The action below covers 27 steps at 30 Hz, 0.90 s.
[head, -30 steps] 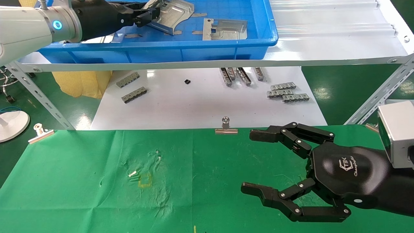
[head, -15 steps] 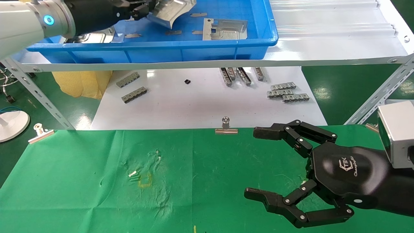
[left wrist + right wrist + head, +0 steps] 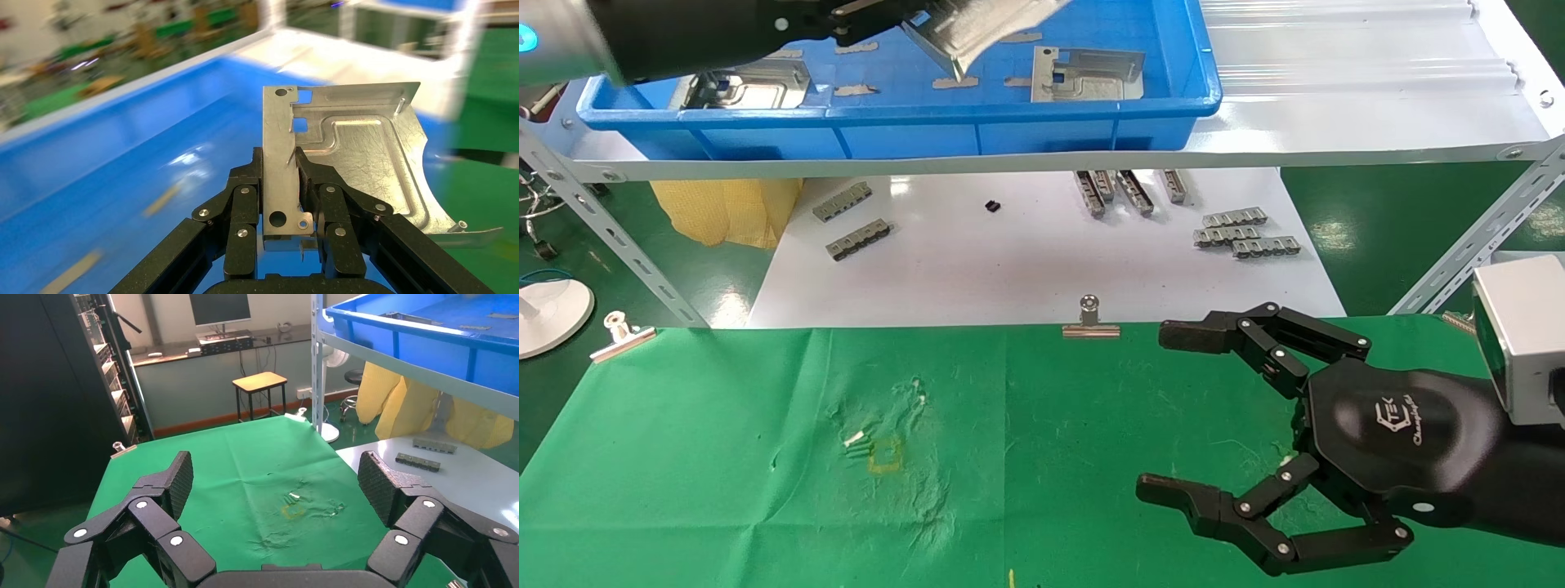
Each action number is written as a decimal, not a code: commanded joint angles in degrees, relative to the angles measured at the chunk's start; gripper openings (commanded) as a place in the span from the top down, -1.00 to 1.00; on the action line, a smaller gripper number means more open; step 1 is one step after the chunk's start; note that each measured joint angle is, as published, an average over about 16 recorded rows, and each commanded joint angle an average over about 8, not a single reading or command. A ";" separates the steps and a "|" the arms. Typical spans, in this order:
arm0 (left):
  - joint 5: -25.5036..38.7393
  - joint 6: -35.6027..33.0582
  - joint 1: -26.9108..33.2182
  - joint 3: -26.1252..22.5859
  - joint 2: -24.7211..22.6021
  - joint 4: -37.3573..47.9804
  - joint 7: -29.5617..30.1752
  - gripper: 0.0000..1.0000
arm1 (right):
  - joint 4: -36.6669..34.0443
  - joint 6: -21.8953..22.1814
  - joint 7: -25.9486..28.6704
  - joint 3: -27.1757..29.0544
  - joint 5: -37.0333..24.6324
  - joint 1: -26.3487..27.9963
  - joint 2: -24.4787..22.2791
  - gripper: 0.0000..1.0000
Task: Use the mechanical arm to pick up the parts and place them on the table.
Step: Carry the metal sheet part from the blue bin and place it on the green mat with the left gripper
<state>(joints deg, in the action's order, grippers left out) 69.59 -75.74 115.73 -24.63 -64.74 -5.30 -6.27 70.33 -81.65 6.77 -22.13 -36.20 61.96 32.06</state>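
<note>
Left tool [image 3: 280,205] pinches part [image 3: 343,159] by thin flange above blue tray [image 3: 1009,122]; plate may swivel, slip. Right tool [image 3: 1173,416] gapes empty over worktop [image 3: 723,457].

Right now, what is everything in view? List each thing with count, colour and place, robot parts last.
held part: one, silvery, lifted above the tray, clamped in the left gripper.
parts in tray: two seen, silvery, lying flat inside.
blue tray: one, on the upper shelf.
notched strips: about nine, grey, on the white board.
binder clips: three, silver, at the cloth's far edge.
table: green cloth, nearest the robot.
yellow bag: one, under the shelf, left.
left gripper: black, shut on the part over the tray.
right gripper: black, open, above the cloth at right.
</note>
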 commanded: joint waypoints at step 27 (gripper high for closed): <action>-2.96 -14.78 -14.17 -20.61 18.15 -32.95 -12.66 1.00 | 0.00 0.00 0.00 0.00 0.00 0.00 0.00 -1.00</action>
<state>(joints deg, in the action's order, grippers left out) 66.17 -90.80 101.96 -44.25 -47.67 -35.99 -19.22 70.33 -81.64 6.77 -22.13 -36.20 61.96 32.05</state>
